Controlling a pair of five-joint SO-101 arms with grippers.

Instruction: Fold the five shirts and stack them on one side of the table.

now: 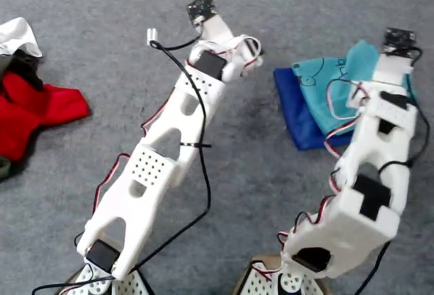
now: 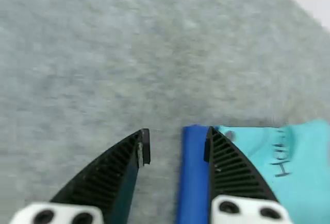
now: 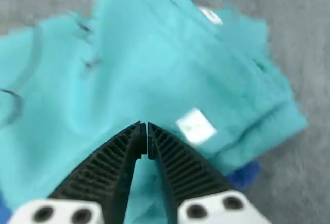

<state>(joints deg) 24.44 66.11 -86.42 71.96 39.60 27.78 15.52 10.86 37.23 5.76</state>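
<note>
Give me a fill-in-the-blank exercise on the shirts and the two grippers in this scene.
1. The teal shirt lies on top of a ____ shirt.
2. The left gripper, beside that stack's edge, is ____.
3. The right gripper, above the teal shirt, is ____.
4. Across the table, next to the white shirt, lies a bright ____ shirt.

Missing words: blue; open; shut; red.

My right pincer [image 3: 145, 131] hangs over the upper shirt [image 1: 329, 85], lying on a lower shirt [image 1: 291, 115] at the right of the table [image 1: 271, 193]; my left pincer [image 2: 176, 144] is just beside them; loose shirts [image 1: 34, 115] lie far left
</note>
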